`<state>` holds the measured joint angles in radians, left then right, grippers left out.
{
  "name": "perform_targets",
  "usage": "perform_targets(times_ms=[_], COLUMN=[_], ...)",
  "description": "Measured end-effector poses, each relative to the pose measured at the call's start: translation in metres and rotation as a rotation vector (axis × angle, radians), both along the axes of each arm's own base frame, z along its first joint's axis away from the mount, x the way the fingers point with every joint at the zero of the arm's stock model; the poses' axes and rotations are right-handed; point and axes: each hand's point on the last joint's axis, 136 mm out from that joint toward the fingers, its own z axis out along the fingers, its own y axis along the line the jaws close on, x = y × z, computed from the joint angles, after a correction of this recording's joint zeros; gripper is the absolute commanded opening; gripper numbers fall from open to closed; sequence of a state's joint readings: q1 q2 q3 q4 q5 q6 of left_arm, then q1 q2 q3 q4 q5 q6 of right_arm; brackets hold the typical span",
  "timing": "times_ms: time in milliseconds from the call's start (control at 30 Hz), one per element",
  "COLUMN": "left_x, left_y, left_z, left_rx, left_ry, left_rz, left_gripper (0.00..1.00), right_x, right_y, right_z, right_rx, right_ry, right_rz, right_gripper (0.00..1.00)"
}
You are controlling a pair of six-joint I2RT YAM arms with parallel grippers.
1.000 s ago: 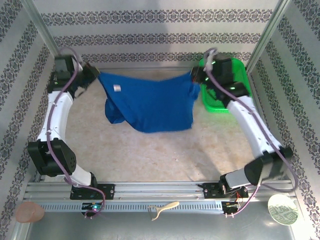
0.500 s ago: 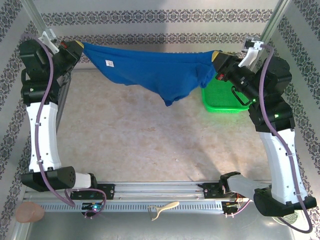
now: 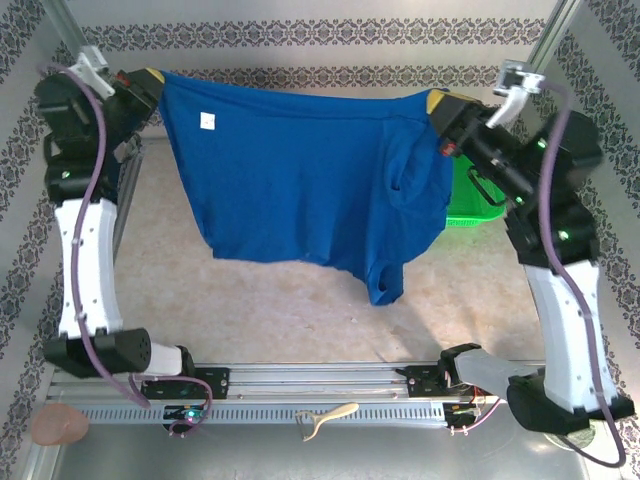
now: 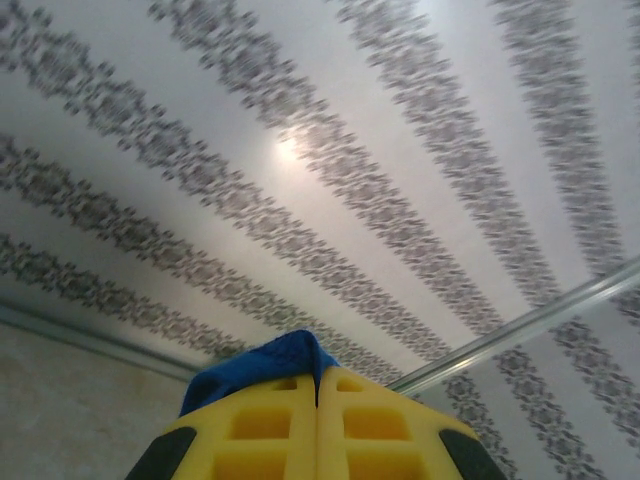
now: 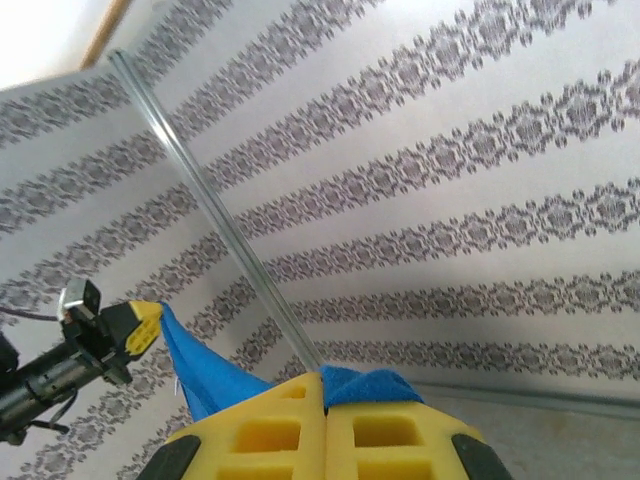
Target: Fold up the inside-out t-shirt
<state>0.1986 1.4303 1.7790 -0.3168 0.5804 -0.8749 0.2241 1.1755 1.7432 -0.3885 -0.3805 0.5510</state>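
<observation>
A green basket (image 3: 468, 206) sat at the far right of the tabletop (image 3: 280, 310), most of it hidden behind the hanging cloth and my right arm. Striped patterned walls (image 3: 330, 35) closed in the space on three sides. On the near ledge, past the metal rail (image 3: 310, 378), lay a cream-coloured hooked tool (image 3: 326, 416) and, off to the left, a round pinkish disc (image 3: 58, 425).

My left gripper (image 4: 317, 385) was clenched on one upper corner of the inside-out t-shirt (image 3: 300, 180), blue cloth poking out between its yellow fingers. My right gripper (image 5: 322, 385) was clamped the same way on the other corner. Both were raised near the back wall, well apart, with the shirt stretched between them and hanging like a curtain. The facing side was plain royal blue, with a small white tag (image 3: 208, 120) near the left corner. A sleeve (image 3: 412, 180) bunched at the right, and the lowest fold (image 3: 385, 285) dangled there; I could not tell whether it touched the tabletop.
</observation>
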Motion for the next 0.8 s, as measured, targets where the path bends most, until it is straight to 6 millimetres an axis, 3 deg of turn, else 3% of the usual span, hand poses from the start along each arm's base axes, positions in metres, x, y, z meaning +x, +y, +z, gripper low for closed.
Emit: perform_targets(times_ms=[100, 167, 233, 300, 400, 467, 533, 567, 633, 700, 800], left_x=[0.054, 0.089, 0.113, 0.131, 0.141, 0.129, 0.105, 0.089, 0.059, 0.031, 0.0], left_y=[0.011, 0.019, 0.025, 0.03, 0.036, 0.035, 0.03, 0.027, 0.019, 0.01, -0.003], left_z=[-0.06, -0.103, -0.124, -0.122, -0.073, -0.017, 0.035, 0.055, 0.077, 0.078, 0.029], left_rx=[-0.029, -0.052, -0.071, -0.078, -0.062, -0.039, -0.018, -0.008, 0.011, 0.024, 0.02], left_ry=[0.124, 0.216, 0.262, 0.262, 0.173, 0.056, -0.057, -0.1, -0.143, -0.143, -0.071], left_rz=[0.002, 0.01, 0.018, 0.024, 0.037, 0.045, 0.044, 0.041, 0.032, 0.015, -0.006], left_gripper=[0.0, 0.0, 0.0, 0.0, 0.0, 0.0, 0.0, 0.0, 0.0, 0.0, 0.0], right_x=[0.056, 0.099, 0.136, 0.164, 0.188, 0.187, 0.173, 0.161, 0.138, 0.117, 0.099], right_y=[0.014, 0.025, 0.036, 0.045, 0.055, 0.058, 0.058, 0.058, 0.059, 0.063, 0.07], right_z=[-0.035, -0.069, -0.096, -0.106, -0.085, -0.048, -0.013, 0.004, 0.024, 0.022, -0.031], right_rx=[-0.021, -0.04, -0.054, -0.059, -0.047, -0.031, -0.014, -0.007, -0.003, -0.007, -0.024], right_ry=[0.088, 0.174, 0.241, 0.272, 0.234, 0.152, 0.075, 0.033, -0.017, -0.022, 0.057], right_rz=[0.007, 0.014, 0.028, 0.048, 0.073, 0.086, 0.098, 0.107, 0.121, 0.136, 0.154], right_gripper=[0.0, 0.0, 0.0, 0.0, 0.0, 0.0, 0.0, 0.0, 0.0, 0.0, 0.0])
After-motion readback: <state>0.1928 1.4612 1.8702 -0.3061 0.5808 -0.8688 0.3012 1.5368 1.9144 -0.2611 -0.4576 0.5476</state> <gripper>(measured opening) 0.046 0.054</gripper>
